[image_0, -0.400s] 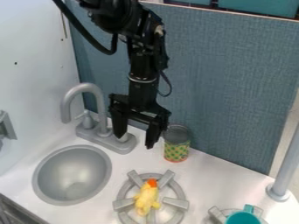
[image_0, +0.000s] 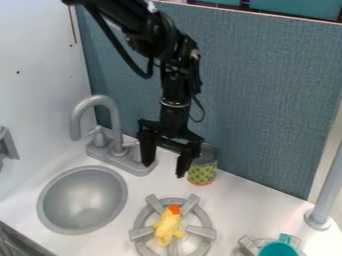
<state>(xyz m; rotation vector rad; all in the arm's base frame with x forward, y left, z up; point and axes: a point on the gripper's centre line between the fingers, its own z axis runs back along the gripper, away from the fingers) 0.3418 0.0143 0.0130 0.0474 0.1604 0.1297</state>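
We see a can (image_0: 203, 173) with a green-and-yellow patterned label and an orange lower edge, upright on the white counter (image_0: 252, 199), its long axis vertical, one end up. The gripper (image_0: 163, 170) hangs near it, fingers apart; nearer us, a yellow toy (image_0: 167, 227) lies on a grey burner (image_0: 202, 231).

The sink (image_0: 83, 201) looks smooth; the blue-grey panel (image_0: 267, 95) looks matt and cloth-like.
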